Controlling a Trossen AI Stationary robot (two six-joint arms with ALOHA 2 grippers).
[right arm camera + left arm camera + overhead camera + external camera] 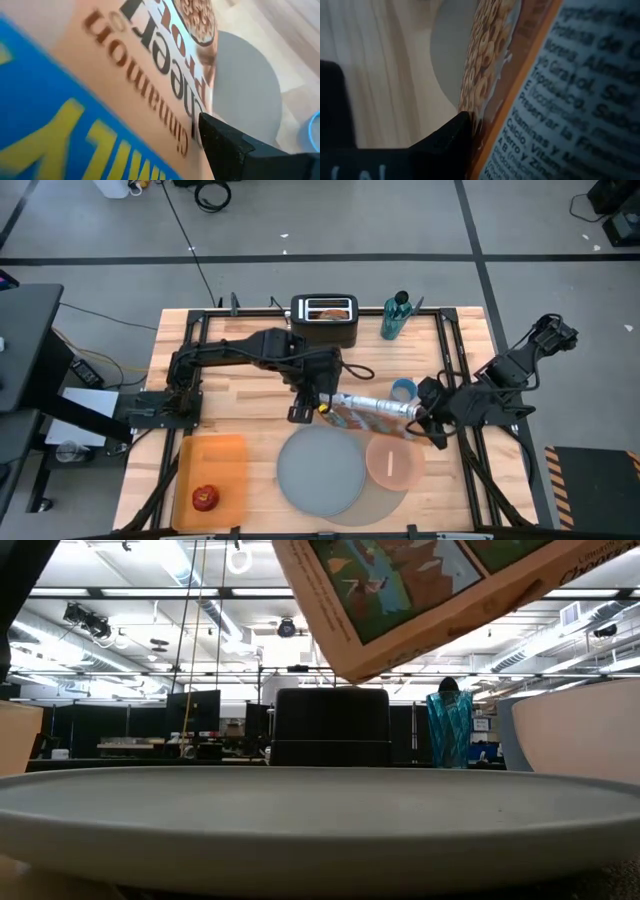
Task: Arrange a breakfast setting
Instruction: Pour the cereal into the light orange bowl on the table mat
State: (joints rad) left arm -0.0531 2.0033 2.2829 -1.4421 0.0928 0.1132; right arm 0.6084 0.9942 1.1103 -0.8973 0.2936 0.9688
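Note:
A cereal box hangs lengthwise between my two grippers, above the table. My left gripper is shut on its left end and my right gripper on its right end. Below it lie the grey-blue plate and the translucent pink bowl, both resting partly on the round grey mat. The small blue cup stands just beyond the box. The red apple lies on an orange tray. The spoon stands in the teal cup by the toaster. My left gripper holds the box's left end. One dark finger lies on the printed front face by its edge; the other finger is hidden behind the box. The box is lifted clear of the table. My right gripper holds the box's right end. One dark finger lies against the printed face; the other is hidden by the box. The fingers come from the table's right side. The box hangs clear above the plate.
A black toaster with something tan in its slot stands at the far edge, a teal cup to its right. In the low view the box hangs high above the plate's rim, the bowl at right.

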